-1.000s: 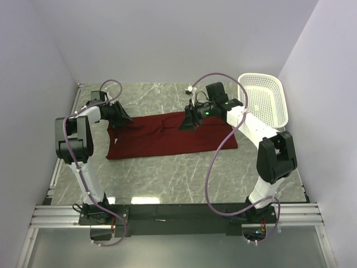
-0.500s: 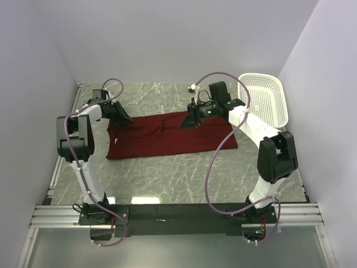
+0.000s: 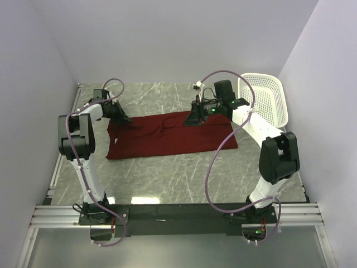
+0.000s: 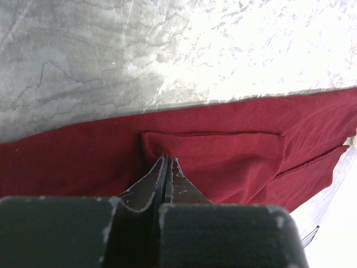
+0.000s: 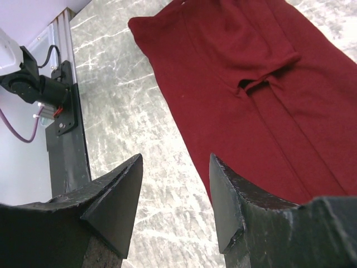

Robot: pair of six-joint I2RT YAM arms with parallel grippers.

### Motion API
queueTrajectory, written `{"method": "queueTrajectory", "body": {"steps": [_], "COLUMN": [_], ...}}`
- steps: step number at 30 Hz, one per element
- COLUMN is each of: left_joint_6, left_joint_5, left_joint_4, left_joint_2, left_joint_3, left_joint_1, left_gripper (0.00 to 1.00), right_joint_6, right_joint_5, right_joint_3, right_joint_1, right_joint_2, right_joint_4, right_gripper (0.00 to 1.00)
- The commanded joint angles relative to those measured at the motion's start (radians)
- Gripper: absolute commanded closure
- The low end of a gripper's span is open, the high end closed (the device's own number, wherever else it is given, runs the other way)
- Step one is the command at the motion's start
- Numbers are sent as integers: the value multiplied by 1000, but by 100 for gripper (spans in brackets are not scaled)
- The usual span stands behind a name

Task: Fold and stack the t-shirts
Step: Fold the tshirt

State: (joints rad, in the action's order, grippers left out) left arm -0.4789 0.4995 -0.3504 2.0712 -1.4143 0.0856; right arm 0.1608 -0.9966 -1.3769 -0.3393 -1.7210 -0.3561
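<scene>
The maroon t-shirt (image 3: 167,137) lies flat on the marble table, folded into a wide band. My left gripper (image 3: 124,118) is down at its far left corner. In the left wrist view it (image 4: 166,160) is shut, its tips pinching the cloth (image 4: 234,162) at the edge of a folded-in sleeve flap. My right gripper (image 3: 192,120) hovers over the shirt's far edge, right of the middle. In the right wrist view it (image 5: 175,159) stands open with nothing between its fingers, over bare marble beside the shirt's long edge (image 5: 251,84).
A white mesh basket (image 3: 279,95) stands at the back right corner, just behind the right arm. White walls close in the table on three sides. The black base rail (image 5: 64,123) runs along the near edge.
My left gripper has closed onto the shirt's corner. The right gripper has drifted slightly right and back, staying open.
</scene>
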Motion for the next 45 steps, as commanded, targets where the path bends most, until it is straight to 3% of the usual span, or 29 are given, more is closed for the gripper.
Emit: {"method": "queueTrajectory", "body": {"steps": [1,14,27,35,45], "left_joint_6": [23,13,8,56,125], "left_joint_5": [25,7,33,122,80], "left_joint_4": [24,76,114,220,321], "left_joint_2": [-28,-132,-111,-137,-180], "left_joint_3": [-38,-22,-55,3,138], "left_joint_1": [-4,-4,-4,-4,-3], "left_gripper": [99,99,99,99,99], "right_joint_6": [-13,-23,-33,-35,-29], "right_joint_5": [-34,-43,-53,-60,-60], "right_joint_3": [13,18,27,29,26], "right_joint_1": [14,25,46,46,52], "right_joint_2": [52,57,66,55,46], "right_joint_4": [39,46,57,57,51], "right_gripper": [42,41,41,41,41]}}
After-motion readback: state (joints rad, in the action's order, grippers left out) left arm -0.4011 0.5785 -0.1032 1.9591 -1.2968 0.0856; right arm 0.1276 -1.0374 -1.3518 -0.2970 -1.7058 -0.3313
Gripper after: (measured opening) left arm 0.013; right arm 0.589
